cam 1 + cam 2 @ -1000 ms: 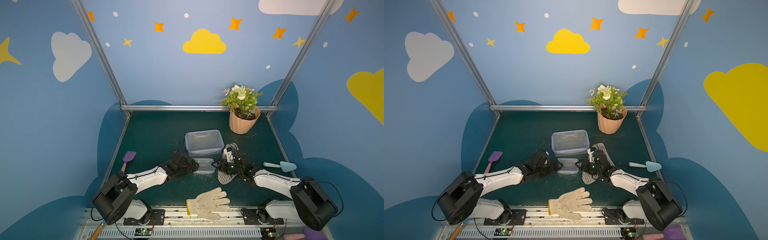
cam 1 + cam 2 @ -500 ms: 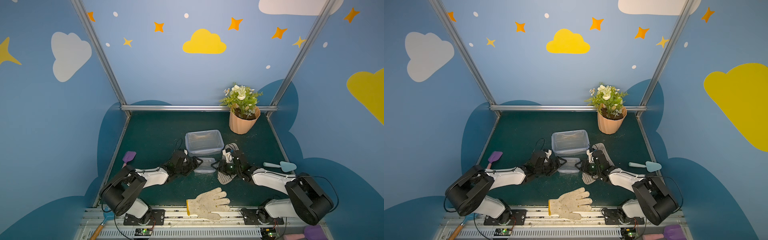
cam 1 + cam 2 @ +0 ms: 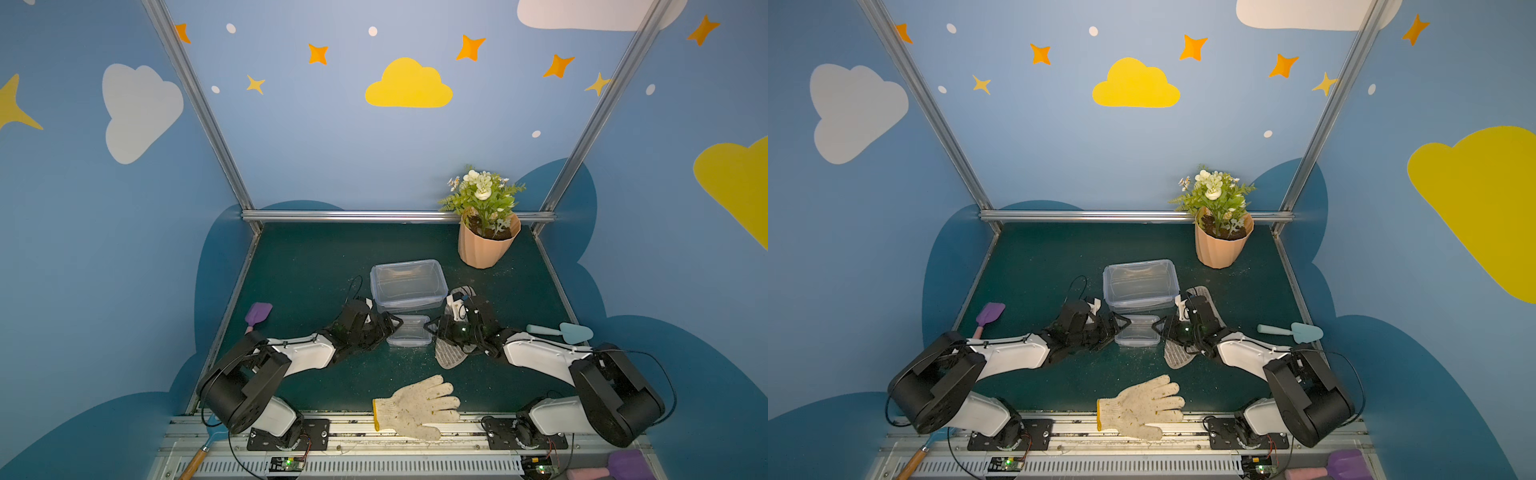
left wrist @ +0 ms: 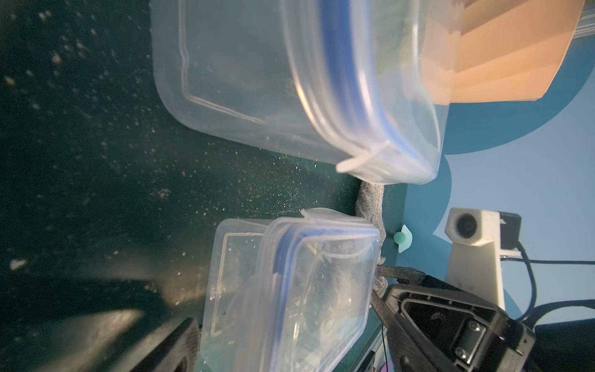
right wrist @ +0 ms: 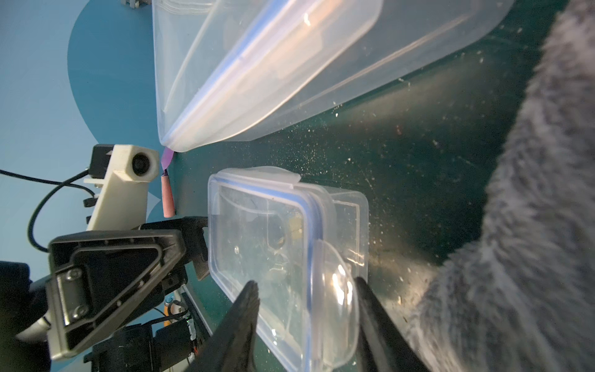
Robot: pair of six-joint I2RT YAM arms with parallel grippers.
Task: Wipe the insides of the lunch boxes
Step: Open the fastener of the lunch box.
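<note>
Right wrist view: we see lids [image 5: 244, 222] on both, so no wiping yet. Small box [image 5: 349, 225] sits on bench [image 5: 418, 161] by big box [image 5: 289, 80], w/ left hand [image 5: 201, 249] wide open at its end & right hand [image 5: 305, 282] half open round its clip [image 5: 335, 290]; grip unclear. Cloth [image 5: 531, 225] lies unheld.

Robot test booth, cloud-and-star wall panels [image 3: 332, 166] rising behind the flower pot [image 3: 486, 249], aluminium framing [image 3: 353, 216] running just behind it, green mat [image 3: 311, 270] lying under it, mounting rail [image 3: 353, 426] and circuit boards [image 3: 286, 463] sitting well in front of it.
</note>
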